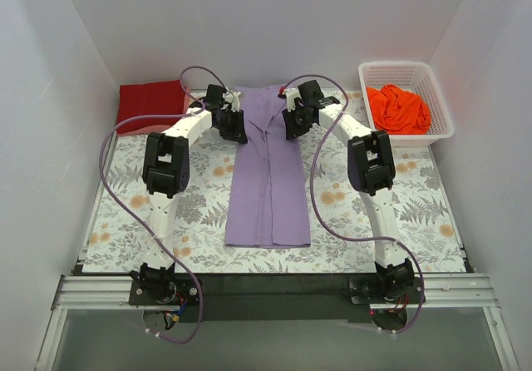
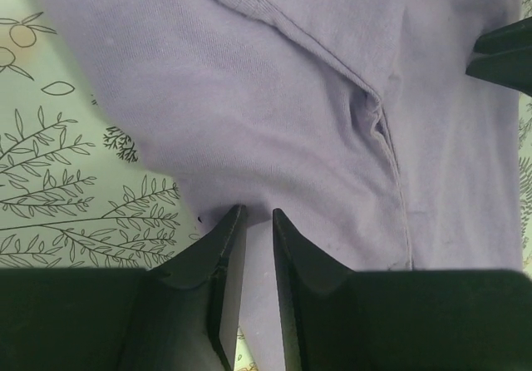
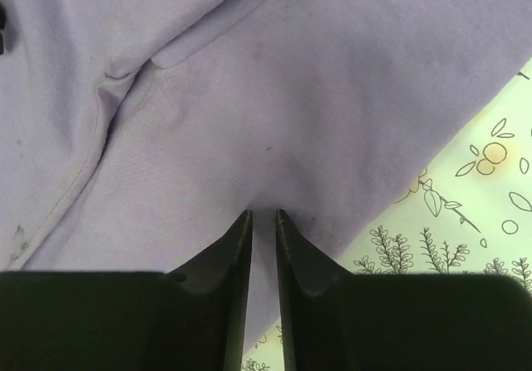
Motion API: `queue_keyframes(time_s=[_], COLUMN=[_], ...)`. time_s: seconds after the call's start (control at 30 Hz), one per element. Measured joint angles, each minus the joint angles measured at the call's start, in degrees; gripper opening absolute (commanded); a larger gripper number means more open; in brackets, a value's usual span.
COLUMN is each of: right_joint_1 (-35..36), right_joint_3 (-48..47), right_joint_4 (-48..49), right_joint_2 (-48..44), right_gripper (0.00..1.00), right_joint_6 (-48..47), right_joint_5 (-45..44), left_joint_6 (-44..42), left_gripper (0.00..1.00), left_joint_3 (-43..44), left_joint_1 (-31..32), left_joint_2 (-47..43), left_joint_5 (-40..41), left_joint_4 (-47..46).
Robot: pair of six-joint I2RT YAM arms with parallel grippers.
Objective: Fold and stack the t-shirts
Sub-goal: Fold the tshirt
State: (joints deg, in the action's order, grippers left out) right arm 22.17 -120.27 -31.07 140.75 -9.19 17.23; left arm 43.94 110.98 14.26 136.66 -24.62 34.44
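The lavender-purple t-shirt (image 1: 270, 190) lies folded into a long narrow strip down the middle of the table, collar end at the back. My left gripper (image 1: 235, 126) is slightly open over its left edge near the collar end, no cloth pinched between the fingers (image 2: 256, 214). My right gripper (image 1: 291, 126) is slightly open over the right edge opposite, also pinching no cloth. The shirt fills both wrist views (image 2: 274, 96) (image 3: 291, 96). The dark red t-shirt (image 1: 150, 105) lies folded at the back left. The bright orange t-shirt (image 1: 399, 110) is crumpled in the basket.
A white lattice basket (image 1: 440, 105) stands at the back right corner. The floral table cloth (image 1: 391, 221) covers the table. White walls close in the left, back and right sides. The right gripper's dark fingers (image 2: 503, 55) show at the edge of the left wrist view.
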Motion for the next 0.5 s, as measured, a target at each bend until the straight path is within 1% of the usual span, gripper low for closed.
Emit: queue_keyframes(time_s=[0.03, 0.07, 0.1, 0.13, 0.17, 0.2, 0.23, 0.27, 0.3, 0.33, 0.37, 0.43, 0.47, 0.5], right_joint_1=[0.00, 0.00, 0.00, 0.00, 0.00, 0.00, -0.04, -0.04, -0.04, -0.07, -0.09, -0.09, -0.09, -0.09], right_joint_3=[-0.07, -0.09, -0.20, -0.28, -0.33, -0.33, -0.33, -0.31, -0.17, 0.15, 0.28, 1.60, 2.14, 2.51], right_joint_4=[0.02, 0.00, -0.07, -0.09, -0.04, -0.04, -0.11, -0.33, -0.50, -0.59, -0.90, -0.90, -0.92, -0.74], right_joint_2=[0.02, 0.02, 0.02, 0.02, -0.04, -0.17, -0.52, -1.01, -1.97, -3.39, -5.16, -10.54, -13.84, -16.65], right_gripper=[0.28, 0.31, 0.38, 0.42, 0.45, 0.51, 0.54, 0.65, 0.68, 0.73, 0.83, 0.94, 0.98, 0.98], right_joint_6=[-0.04, -0.09, -0.17, -0.17, -0.46, -0.85, -1.33, -1.77, -2.23, -2.99, -3.67, -5.53, -6.58, -7.65], right_joint_5=[0.02, 0.13, 0.44, 0.72, 0.98, 1.20, 1.53, 1.86, 2.27, 2.64, 2.99, 3.58, 3.93, 4.15], left_joint_6=[-0.04, -0.04, -0.13, -0.22, -0.50, -0.94, -1.14, -1.44, -1.97, -2.58, -2.64, -3.19, -3.65, -4.35], left_gripper=[0.22, 0.27, 0.30, 0.34, 0.43, 0.47, 0.53, 0.62, 0.80, 0.83, 0.83, 0.84, 0.84, 0.84], left_joint_3=[0.04, 0.04, 0.04, 0.04, 0.02, -0.02, -0.26, -0.85, -1.38, -1.73, -1.92, -2.75, -3.28, -4.24], left_joint_1=[-0.02, -0.04, -0.07, -0.07, -0.04, -0.07, -0.11, -0.20, -0.28, -0.33, -0.35, -0.50, -0.57, -0.59], left_joint_2=[0.00, 0.00, 0.00, -0.17, -0.39, -0.66, -1.27, -2.25, -3.58, -5.05, -6.88, -11.50, -14.36, -17.66], left_joint_5=[0.02, -0.09, -0.39, -0.79, -1.11, -1.29, -1.42, -1.57, -1.79, -2.10, -2.43, -2.95, -3.19, -3.58], left_joint_4=[0.02, 0.00, -0.02, -0.04, -0.02, -0.07, -0.22, -0.20, 0.00, -0.07, -0.07, -0.35, -0.68, -1.29])
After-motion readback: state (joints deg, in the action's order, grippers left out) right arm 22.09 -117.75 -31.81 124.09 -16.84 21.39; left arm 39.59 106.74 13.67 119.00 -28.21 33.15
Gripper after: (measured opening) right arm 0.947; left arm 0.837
